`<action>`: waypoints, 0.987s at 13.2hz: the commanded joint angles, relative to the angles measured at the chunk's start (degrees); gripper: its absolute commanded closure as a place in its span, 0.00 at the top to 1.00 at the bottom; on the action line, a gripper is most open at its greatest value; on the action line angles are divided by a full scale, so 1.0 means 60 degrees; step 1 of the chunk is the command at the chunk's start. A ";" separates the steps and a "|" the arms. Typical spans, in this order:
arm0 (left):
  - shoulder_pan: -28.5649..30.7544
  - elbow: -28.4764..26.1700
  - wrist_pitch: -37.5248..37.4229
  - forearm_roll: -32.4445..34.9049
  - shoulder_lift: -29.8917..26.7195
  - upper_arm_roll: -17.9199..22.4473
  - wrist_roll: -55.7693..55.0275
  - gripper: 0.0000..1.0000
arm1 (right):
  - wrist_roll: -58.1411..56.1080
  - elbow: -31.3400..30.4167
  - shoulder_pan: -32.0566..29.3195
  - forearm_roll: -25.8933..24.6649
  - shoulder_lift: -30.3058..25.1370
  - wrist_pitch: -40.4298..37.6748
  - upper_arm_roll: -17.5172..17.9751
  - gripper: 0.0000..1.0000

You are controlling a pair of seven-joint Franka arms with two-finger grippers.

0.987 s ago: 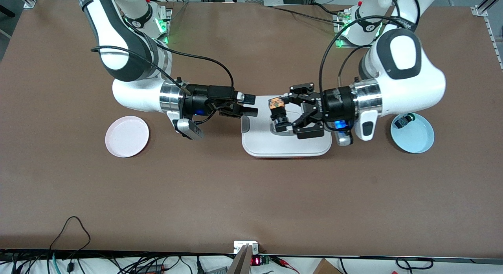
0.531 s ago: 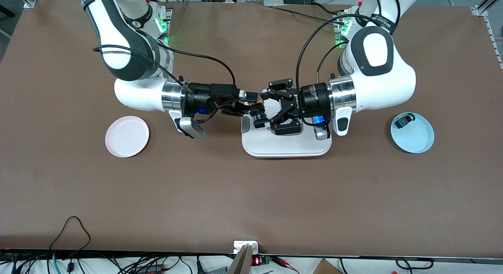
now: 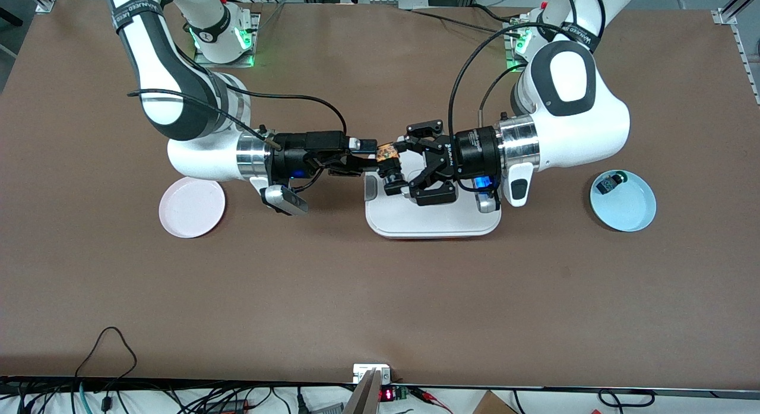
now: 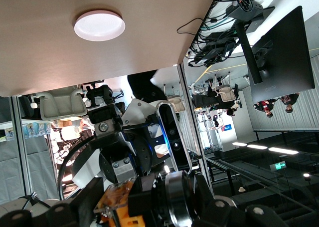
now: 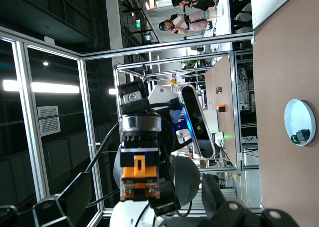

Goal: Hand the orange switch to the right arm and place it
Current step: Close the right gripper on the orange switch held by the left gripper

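Meeting, two end effectors apparently share one orange switch [image 3: 389,164].

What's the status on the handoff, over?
Left gripper shut on the orange switch, held over the white tray. Right gripper at the switch's orange end, fingers around it, not clearly clamped. Only the switch between them.

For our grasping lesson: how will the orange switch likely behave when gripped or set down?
The orange switch, held in the left gripper, looks rigid and probably light. Its round black barrel may roll if laid sideways, though the squared orange block should limit that.
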 commanded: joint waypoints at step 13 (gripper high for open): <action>-0.0023 0.0280 0.0052 -0.0027 0.0125 0.0000 0.0090 0.00 | -0.0093 0.0855 -0.0079 0.0452 0.0543 -0.0089 0.0037 0.95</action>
